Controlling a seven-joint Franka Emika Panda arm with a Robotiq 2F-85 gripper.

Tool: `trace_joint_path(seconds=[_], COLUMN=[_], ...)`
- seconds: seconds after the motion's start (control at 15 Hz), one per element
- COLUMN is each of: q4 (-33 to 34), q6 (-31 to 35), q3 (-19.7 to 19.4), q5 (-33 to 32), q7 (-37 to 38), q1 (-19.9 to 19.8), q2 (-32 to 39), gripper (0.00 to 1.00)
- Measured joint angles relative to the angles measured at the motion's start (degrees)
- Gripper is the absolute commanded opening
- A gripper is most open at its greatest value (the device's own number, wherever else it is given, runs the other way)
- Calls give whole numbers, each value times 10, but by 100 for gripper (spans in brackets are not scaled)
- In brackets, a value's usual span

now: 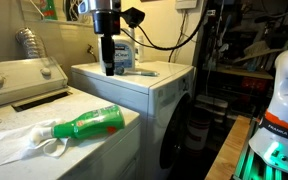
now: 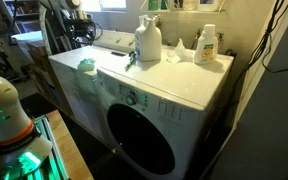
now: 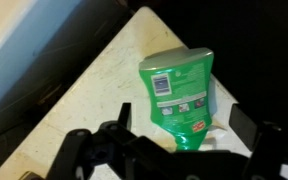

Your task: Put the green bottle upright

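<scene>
The green bottle lies on its side on the white machine top, below the end effector, whose jaws stand spread and empty; in the wrist view its long axis runs straight ahead between them, neck end nearer

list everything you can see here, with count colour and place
green bottle: one, green, lying on its side on a white machine top
cloth: one, white, crumpled by the bottle's narrow end
washer: one, white, front-loading, round dark door
jug: one, white, on the washer top
detergent bottle: one, white with yellow label, on the washer top
pincer: one, black, open, above the machine tops
</scene>
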Motion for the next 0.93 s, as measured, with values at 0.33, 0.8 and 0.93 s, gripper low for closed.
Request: trace_joint_path(seconds=[0.33, 0.8, 0.93], q4=[55, 150, 155], q6=[-32, -35, -40], q3=[14, 13, 11], q5=[-23, -80, -79], q7=[21, 36, 36], q1=[53, 108, 108], q2=[69, 168, 171], gripper=[100, 100, 100])
